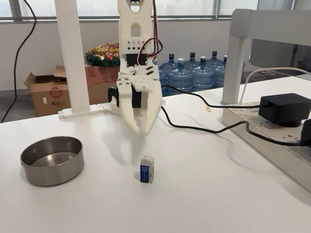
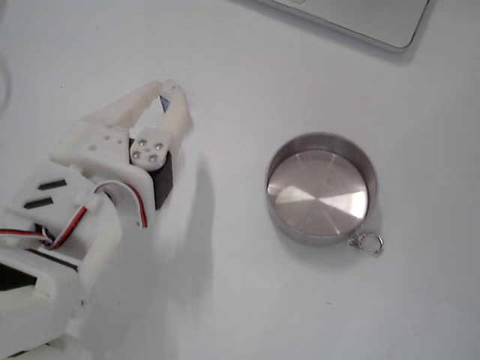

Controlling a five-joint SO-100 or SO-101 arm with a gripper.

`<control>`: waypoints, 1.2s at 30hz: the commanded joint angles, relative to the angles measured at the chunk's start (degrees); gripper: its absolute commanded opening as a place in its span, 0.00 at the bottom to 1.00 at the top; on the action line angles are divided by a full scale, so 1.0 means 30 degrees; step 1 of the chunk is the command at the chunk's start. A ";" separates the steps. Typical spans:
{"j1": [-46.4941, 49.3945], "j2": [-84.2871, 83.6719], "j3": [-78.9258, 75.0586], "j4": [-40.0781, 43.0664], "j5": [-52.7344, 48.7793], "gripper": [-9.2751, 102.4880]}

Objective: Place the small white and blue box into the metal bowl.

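Beside the metal bowl (image 1: 52, 160), on the white tabletop (image 1: 204, 194), the items stand as follows.

Item: metal bowl. Round, shallow, straight-walled, nothing inside it in both fixed views; a small ring (image 2: 368, 242) hangs at its rim in the view from above.

Item: small white and blue box (image 1: 146, 169). Upright on the tabletop, well to the right of the bowl in the low fixed view, blue panel facing the camera. Untouched.

Item: gripper (image 1: 144, 127). White, hanging above the box and slightly behind it, tips pointing down, clear of both box and bowl. Jaws nearly together at the tips, holding nothing; in the view from above (image 2: 171, 94) a sliver of blue shows between them.

Item: power adapter (image 1: 284, 108) and black cable (image 1: 194, 128), far right of the bowl, out of the way.

Step in hand, by judgement: approach, before any grasp. Next move calls for parting the jaws, lowering astride the box, closing, then carrying it across to the bowl.
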 commanded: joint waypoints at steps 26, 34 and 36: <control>-0.1641 -0.5654 -0.4424 -0.0381 0.0205 0.31; -0.1641 -0.6592 -0.5273 -0.0410 0.0205 0.31; -0.1611 -0.6738 -0.5449 -0.0410 0.0205 0.31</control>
